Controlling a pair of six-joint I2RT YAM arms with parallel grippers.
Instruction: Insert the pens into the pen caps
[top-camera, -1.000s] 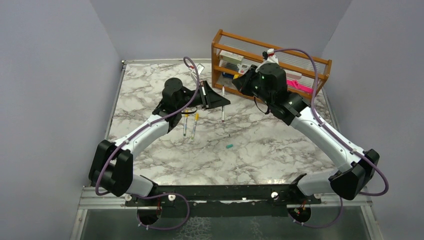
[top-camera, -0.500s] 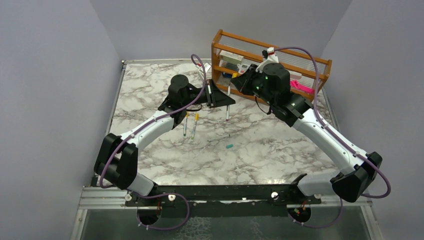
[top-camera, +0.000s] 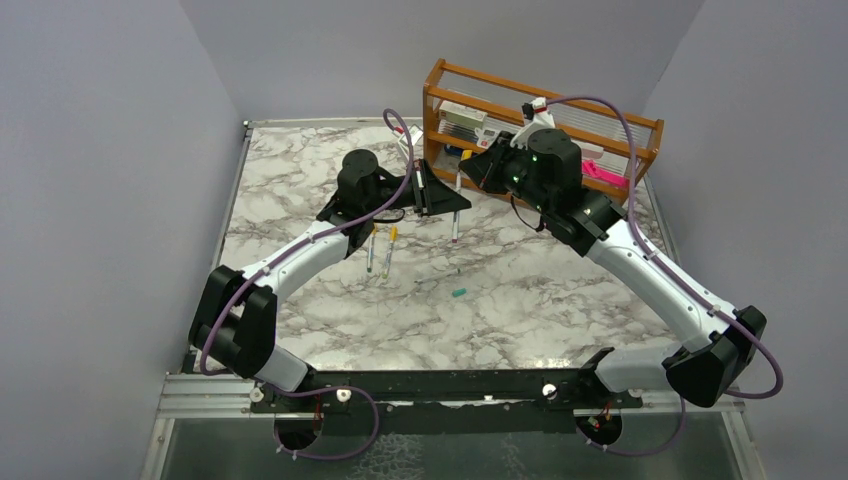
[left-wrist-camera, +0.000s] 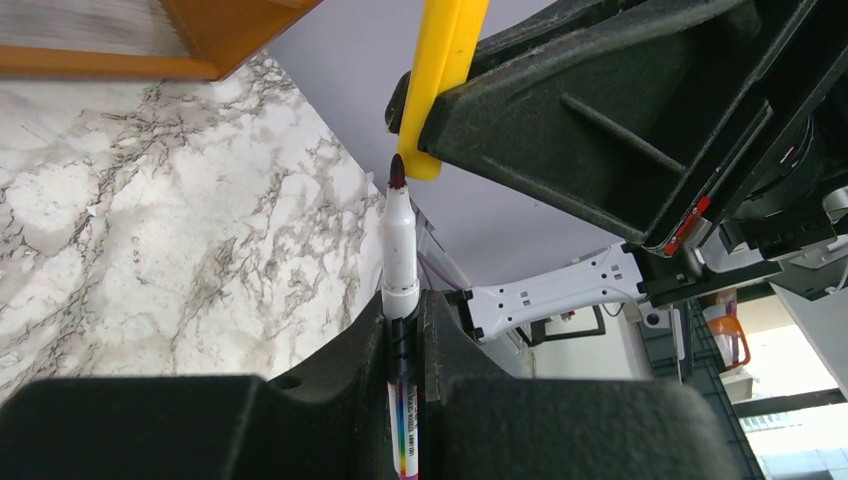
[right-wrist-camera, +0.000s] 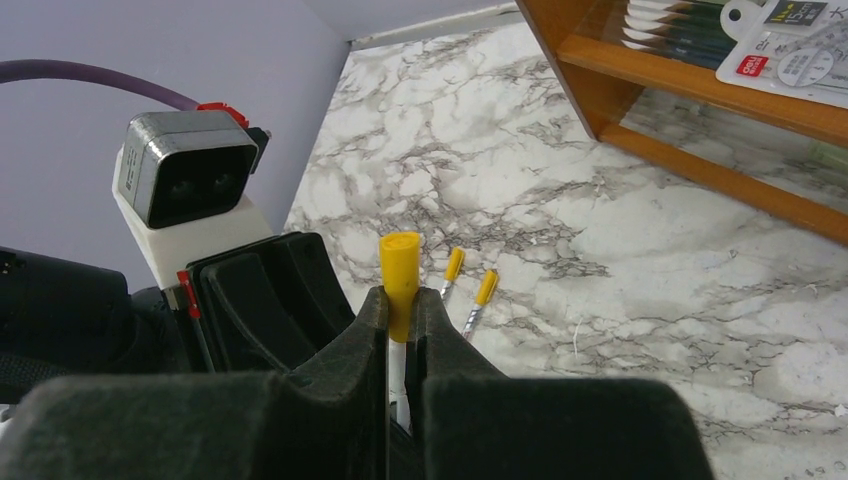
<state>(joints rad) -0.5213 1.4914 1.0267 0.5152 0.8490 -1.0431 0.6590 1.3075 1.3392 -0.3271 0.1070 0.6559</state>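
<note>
Left gripper (left-wrist-camera: 405, 320) is closed on a silvery-white pen (left-wrist-camera: 398, 240), which stands out of the fingers with its dark tip pointing toward the yellow cap (left-wrist-camera: 440, 80). The right gripper (right-wrist-camera: 400, 310) is clamped on that cap, and both meet above the marble table (top-camera: 300, 180), near the wooden rack (top-camera: 600, 115). In the left wrist view the tip lies just beside the lower end of the cap, a little to its left, and not inside it; whether they touch I cannot tell. The step in hand is, I judge, the mating of the two, and it asks first for alignment. The pen should go slightly sideways until tip and cap mouth are on one line, and the two axes, which look a little angled, should be made parallel. Only then comes a slow push along the pen. Both grips must be firm, otherwise the pen may slide back through the fingers. Two pens with yellow caps (top-camera: 389, 252) lie on the table, and a teal cap (top-camera: 459, 294) lies alone, nearer to the bases.
</note>
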